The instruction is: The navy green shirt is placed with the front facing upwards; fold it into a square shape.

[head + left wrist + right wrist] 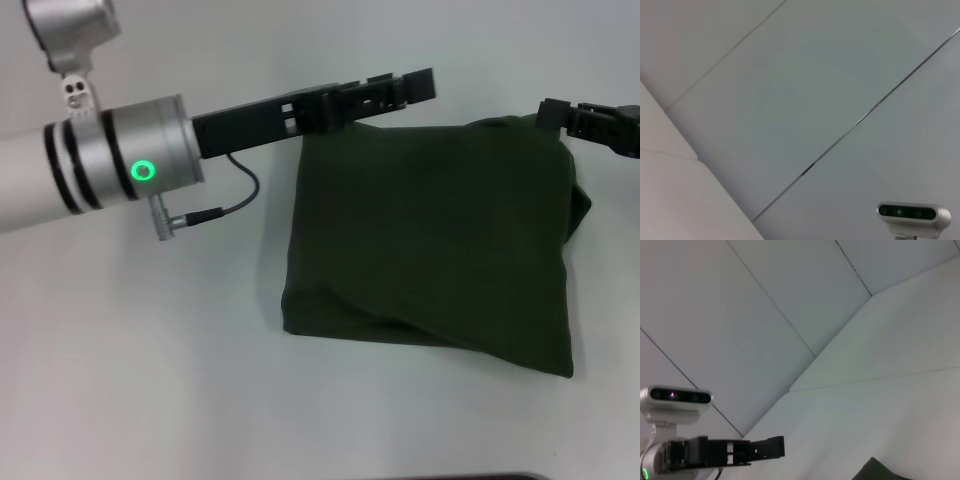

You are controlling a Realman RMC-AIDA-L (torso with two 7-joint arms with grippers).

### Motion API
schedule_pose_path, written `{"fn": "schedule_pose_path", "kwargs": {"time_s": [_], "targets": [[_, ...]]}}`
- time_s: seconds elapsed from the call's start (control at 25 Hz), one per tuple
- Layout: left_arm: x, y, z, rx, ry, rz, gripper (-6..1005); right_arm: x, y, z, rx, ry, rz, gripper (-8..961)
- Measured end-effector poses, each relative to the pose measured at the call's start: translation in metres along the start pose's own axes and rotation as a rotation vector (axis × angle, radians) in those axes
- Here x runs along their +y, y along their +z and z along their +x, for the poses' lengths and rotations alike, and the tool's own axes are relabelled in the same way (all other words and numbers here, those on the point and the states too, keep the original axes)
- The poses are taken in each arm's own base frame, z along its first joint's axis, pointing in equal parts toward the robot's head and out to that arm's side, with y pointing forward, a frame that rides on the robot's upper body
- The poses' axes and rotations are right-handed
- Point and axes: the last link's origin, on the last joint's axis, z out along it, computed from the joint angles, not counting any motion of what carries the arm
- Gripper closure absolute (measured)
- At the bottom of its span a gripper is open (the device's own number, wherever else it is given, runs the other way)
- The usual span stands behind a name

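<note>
Both my claws sit at the bench's far side, left gripper just past the far edge and right gripper on a far corner of the navy green shirt folded roughly square mid-bench, the right one's grip unclear to me, so withdrawing carelessly could, I judge, drag cloth and undo the fold.

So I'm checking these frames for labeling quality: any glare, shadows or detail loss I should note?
Head view: even, soft light; the navy green shirt is so dark that its folds barely show, with a faint shadow on the table along its near edge; the green ring on the left arm glows. Left wrist view: pale panels and a camera unit, no glare. Right wrist view: the shirt corner is nearly black.
</note>
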Motion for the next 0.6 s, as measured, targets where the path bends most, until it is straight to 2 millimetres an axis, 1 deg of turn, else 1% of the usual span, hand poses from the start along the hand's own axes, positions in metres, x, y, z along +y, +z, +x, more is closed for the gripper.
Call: {"fn": "schedule_pose_path", "kwargs": {"time_s": [0.04, 0.08, 0.16, 0.28, 0.36, 0.48, 0.6], "targets": [[0.000, -0.003, 0.000, 0.002, 0.017, 0.002, 51, 0.000, 0.000, 0.000, 0.000, 0.020, -0.001, 801], [-0.001, -0.009, -0.002, 0.009, 0.053, 0.009, 51, 0.000, -0.001, -0.001, 0.001, 0.033, 0.000, 777], [-0.001, -0.013, -0.003, 0.013, 0.078, 0.015, 51, -0.001, -0.001, -0.002, 0.006, 0.058, 0.003, 729], [-0.004, -0.023, -0.005, 0.024, 0.130, 0.036, 51, -0.005, -0.004, -0.003, 0.004, 0.103, 0.033, 604], [-0.004, -0.029, -0.007, 0.029, 0.170, 0.043, 51, -0.013, -0.010, -0.004, -0.002, 0.138, 0.088, 521], [-0.003, -0.036, -0.008, 0.036, 0.216, 0.046, 50, -0.025, -0.020, -0.004, 0.002, 0.192, 0.169, 523], [-0.003, -0.040, -0.008, 0.040, 0.237, 0.052, 50, -0.032, -0.026, -0.003, 0.023, 0.241, 0.217, 524]]}}
